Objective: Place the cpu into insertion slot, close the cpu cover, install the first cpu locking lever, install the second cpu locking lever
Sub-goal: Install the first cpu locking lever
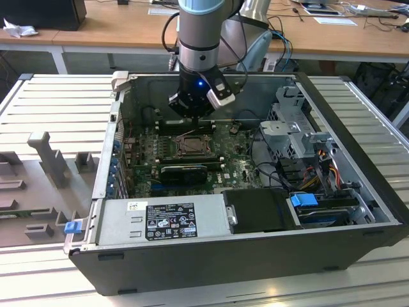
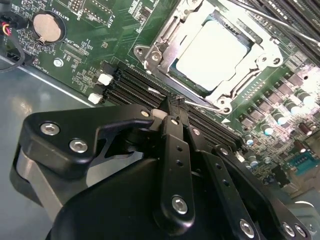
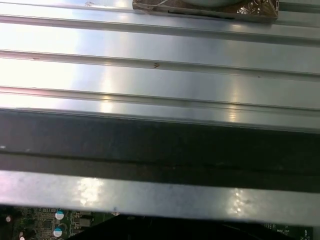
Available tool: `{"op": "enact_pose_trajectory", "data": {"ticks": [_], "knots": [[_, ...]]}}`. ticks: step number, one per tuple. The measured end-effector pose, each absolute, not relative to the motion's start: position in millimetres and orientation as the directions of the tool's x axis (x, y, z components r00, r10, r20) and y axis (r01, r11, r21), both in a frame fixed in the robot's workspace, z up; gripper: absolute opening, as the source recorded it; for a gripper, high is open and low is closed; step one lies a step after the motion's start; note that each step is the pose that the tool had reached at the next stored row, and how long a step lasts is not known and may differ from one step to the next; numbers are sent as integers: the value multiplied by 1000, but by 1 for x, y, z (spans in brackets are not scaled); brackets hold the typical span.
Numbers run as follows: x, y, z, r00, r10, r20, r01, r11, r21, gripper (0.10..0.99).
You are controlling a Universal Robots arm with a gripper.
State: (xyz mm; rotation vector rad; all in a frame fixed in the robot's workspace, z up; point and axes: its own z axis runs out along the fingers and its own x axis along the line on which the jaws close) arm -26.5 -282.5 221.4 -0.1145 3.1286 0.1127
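Note:
The cpu (image 2: 212, 50) lies flat in the insertion slot (image 1: 190, 146), its pale silvery face up. The cpu cover (image 2: 167, 45) is down around it, and the chip shows through its square window. A thin wire lever (image 2: 200, 101) runs along the socket edge nearest my fingers, and a second wire (image 2: 265, 17) crosses beyond the far side. My gripper (image 2: 172, 106) is shut, its black fingertips pressed together just short of the socket's near edge, by the near lever. In the exterior view the gripper (image 1: 192, 116) hangs inside the open case, just behind the socket.
Long black memory slots (image 2: 132, 82) lie between my fingertips and the socket. A coin battery (image 2: 46, 26) sits on the green board. The power supply (image 1: 163, 220), a black cover panel (image 1: 185, 171) and a drive cage (image 1: 294, 128) crowd the case. The case wall (image 3: 160, 145) and ribbed table (image 3: 160, 50) stand close.

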Motion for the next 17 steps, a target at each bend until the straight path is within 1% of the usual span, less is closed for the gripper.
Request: {"op": "enact_pose_trajectory", "data": {"ticks": [17], "knots": [[-18,-281,206,-996,-94,-11,-95,993,71,106]]}}
